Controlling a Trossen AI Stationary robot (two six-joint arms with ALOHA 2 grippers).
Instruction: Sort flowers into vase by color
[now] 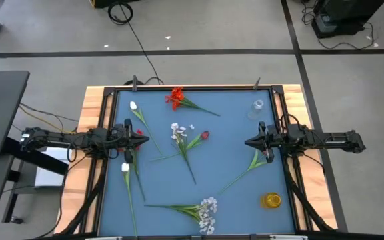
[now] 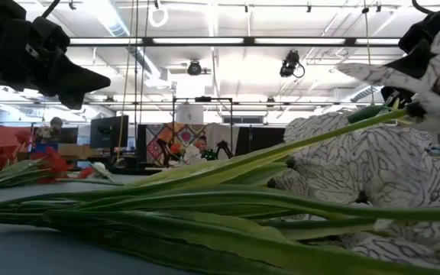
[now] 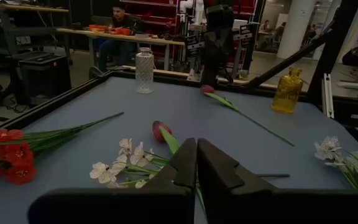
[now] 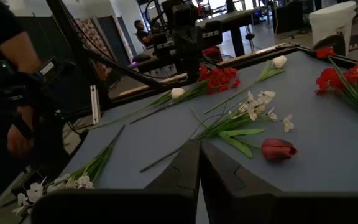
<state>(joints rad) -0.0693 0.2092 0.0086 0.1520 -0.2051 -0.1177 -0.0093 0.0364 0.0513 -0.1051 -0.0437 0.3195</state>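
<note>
Artificial flowers lie flat on the blue table top (image 1: 232,200). A bright red bloom (image 1: 176,97) is at the far edge. One white bud (image 1: 133,105) lies far left, another (image 1: 125,167) near left. A white blossom spray (image 1: 177,131) and a dark red bud (image 1: 205,135) lie in the middle. A second white spray (image 1: 207,212) is at the near edge. A clear vase (image 1: 257,107) stands far right and a yellow vase (image 1: 272,199) near right. My left gripper (image 1: 145,139) and my right gripper (image 1: 248,143) hang shut and level at the table's sides, above the flowers.
A black frame (image 1: 92,113) borders the table. A second red bloom (image 1: 139,133) lies just under my left gripper. One leafy stem (image 1: 252,163) lies below my right gripper. Beyond the table's left side, a person (image 4: 5,74) shows in the right wrist view.
</note>
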